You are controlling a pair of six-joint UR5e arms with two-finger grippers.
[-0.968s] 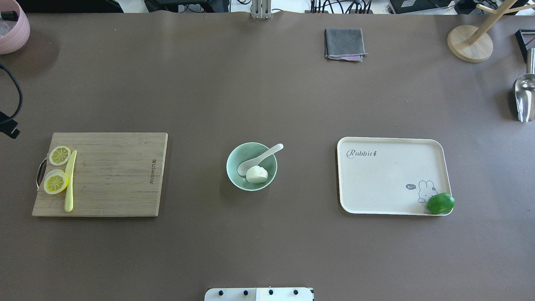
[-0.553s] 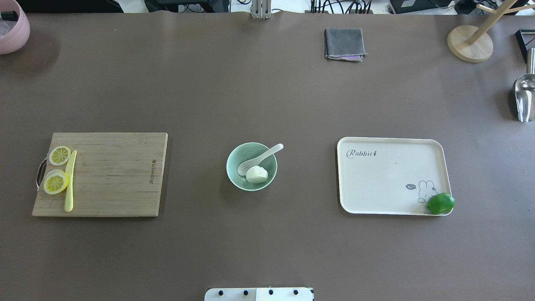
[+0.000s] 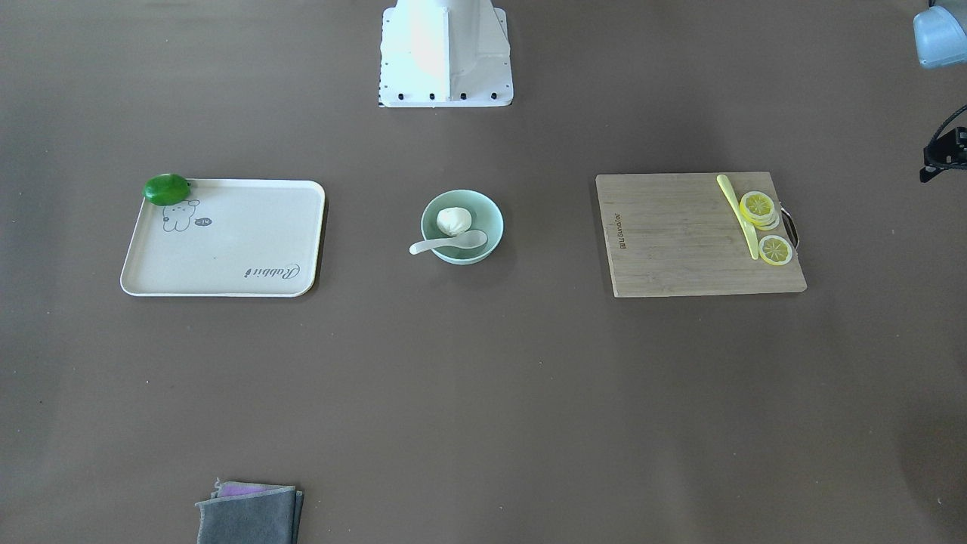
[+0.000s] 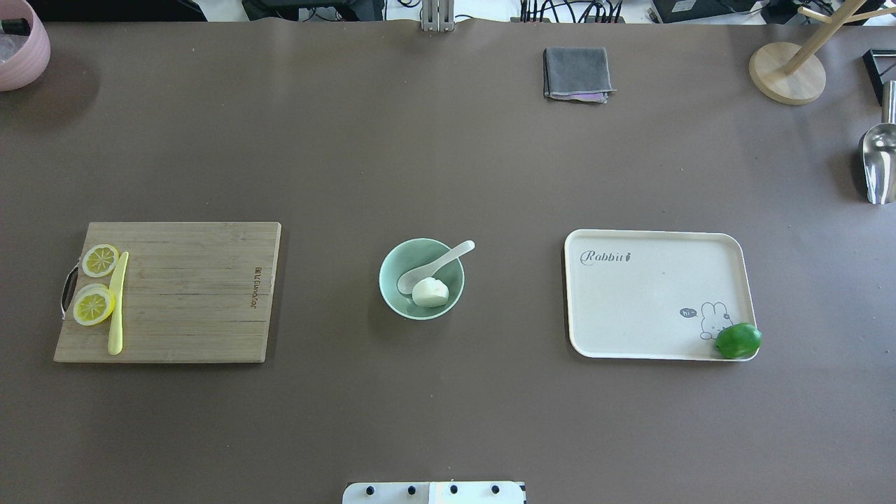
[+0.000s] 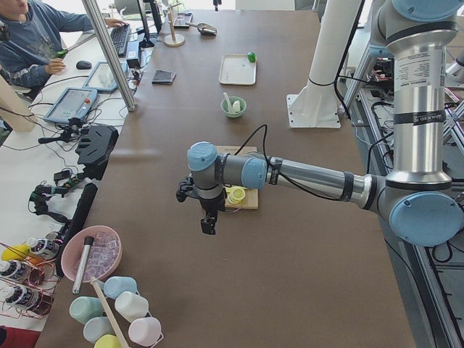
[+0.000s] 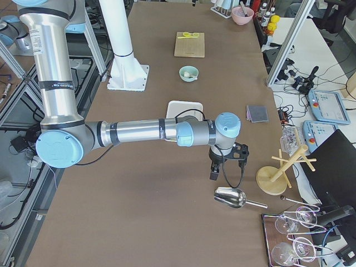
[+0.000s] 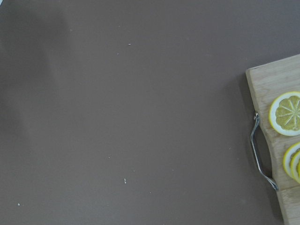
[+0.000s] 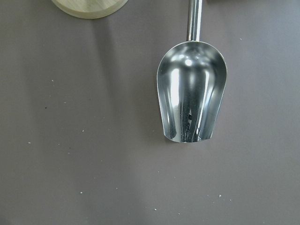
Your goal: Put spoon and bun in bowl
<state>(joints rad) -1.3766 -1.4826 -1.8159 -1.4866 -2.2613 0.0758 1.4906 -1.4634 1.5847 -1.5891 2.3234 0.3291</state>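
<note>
The pale mint-green bowl [image 4: 389,269] stands at the table's middle. The white bun [image 4: 430,292] lies inside it. The cream-white spoon [image 4: 448,255] rests with its scoop in the bowl and its handle over the far-right rim. The front-facing view shows the same bowl [image 3: 491,215], bun [image 3: 454,220] and spoon [image 3: 446,243]. My left gripper [image 5: 208,225] hangs over bare table beyond the cutting board's handle end, far from the bowl. My right gripper [image 6: 213,173] hangs above a metal scoop at the other end. I cannot tell whether either is open or shut.
A wooden cutting board [image 4: 189,294] with lemon slices [image 4: 94,306] and a yellow-green knife [image 4: 117,304] lies left. A cream tray [image 4: 651,294] with a lime [image 4: 738,340] lies right. A grey cloth [image 4: 577,73], wooden stand [image 4: 787,73], metal scoop [image 4: 878,164] and pink bowl [image 4: 17,49] sit along the edges.
The black cable and part of my left arm at the overhead view's left edge have moved out of that view. Bowl, bun and spoon have not moved.
</note>
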